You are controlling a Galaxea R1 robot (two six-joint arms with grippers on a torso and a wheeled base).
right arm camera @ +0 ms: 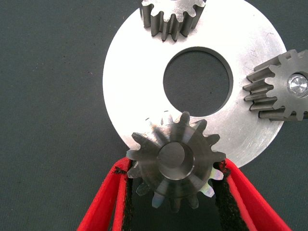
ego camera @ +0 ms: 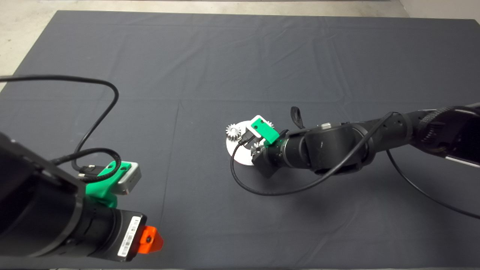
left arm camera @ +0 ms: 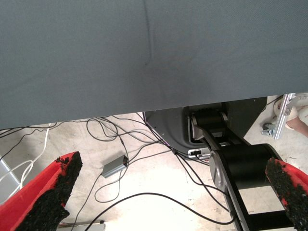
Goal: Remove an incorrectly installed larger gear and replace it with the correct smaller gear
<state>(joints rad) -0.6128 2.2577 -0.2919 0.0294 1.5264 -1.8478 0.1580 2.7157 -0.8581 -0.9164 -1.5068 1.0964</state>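
Steel, dark grey and solid: the larger gear (right arm camera: 175, 161) is surely heavy for its size, fully stiff and not fragile. Its flared teeth are smooth metal, so I judge it can slip or turn if it is squeezed only on the tooth tips. The best hold is across two opposite sides, with the pads pressing low on the teeth.

It is held just above the rim of a silver disc (right arm camera: 130, 72) on the table (ego camera: 240, 56), beside the round hole of the disc. The right end effector (right arm camera: 174, 166) is closed around it, and its black pads (right arm camera: 126, 192) lie against the teeth on both sides.

The right wrist view shows this grip, and also two pale silver gears (right arm camera: 171, 17) (right arm camera: 279, 89) on the same disc. In the head view the green body of the end effector hides the grip. The left end effector (left arm camera: 175, 166) waits at the lower left with fingers wide apart and nothing between them. Its wrist view shows only the table edge and cables on the floor. No view shows the smaller gear.
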